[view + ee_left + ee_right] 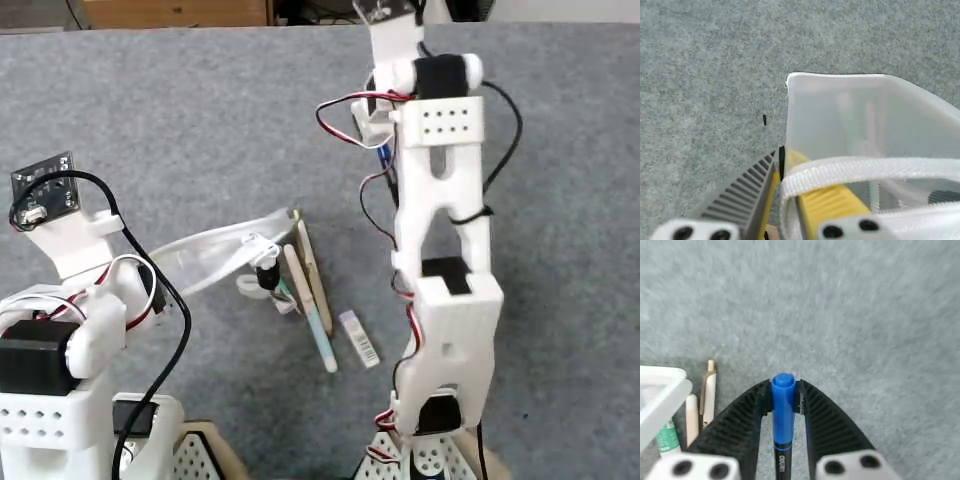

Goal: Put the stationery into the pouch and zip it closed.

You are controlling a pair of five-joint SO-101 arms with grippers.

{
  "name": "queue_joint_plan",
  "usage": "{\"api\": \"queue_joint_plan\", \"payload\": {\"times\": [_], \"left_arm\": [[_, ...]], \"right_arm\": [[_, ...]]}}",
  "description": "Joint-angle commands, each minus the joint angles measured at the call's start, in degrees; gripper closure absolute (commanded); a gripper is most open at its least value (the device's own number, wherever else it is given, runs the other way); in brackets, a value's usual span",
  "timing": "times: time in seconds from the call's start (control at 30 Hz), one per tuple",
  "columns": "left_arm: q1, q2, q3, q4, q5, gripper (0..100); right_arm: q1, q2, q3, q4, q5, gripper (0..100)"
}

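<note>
The translucent white pouch [215,250] lies on the grey carpet, lifted at one end, and my left gripper [782,160] is shut on its webbing rim [860,167]. Through the pouch wall [860,115] I see faint shapes of things beneath. In the high view, beside its mouth, lie two beige pens [306,262], a pale green pen [318,335], a small white eraser-like stick [358,337] and a black-capped item [267,274]. My right gripper [783,387] is shut on a blue marker [783,410], held above bare carpet well beyond the pouch [384,155].
The grey carpet [150,120] covers the table, with room on the far left and right. A wooden edge [180,12] runs along the back. The right arm's white links [445,250] stretch over the carpet just right of the loose pens.
</note>
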Motion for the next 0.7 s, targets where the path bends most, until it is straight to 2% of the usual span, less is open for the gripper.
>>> {"api": "queue_joint_plan", "payload": {"times": [0.0,0.23,0.47,0.67], "left_arm": [[0.0,1.2,0.4,0.4,0.8,97],[0.0,1.2,0.4,0.4,0.8,97],[0.0,1.2,0.7,0.4,0.8,97],[0.0,1.2,1.5,0.4,0.8,97]], "right_arm": [[-3.0,-9.7,-2.4,0.5,1.8,98.6],[-8.6,-23.8,-1.7,0.5,1.5,98.6],[-14.5,-37.1,7.7,0.5,1.4,98.6],[-27.3,-51.5,14.4,0.4,1.4,98.6]]}}
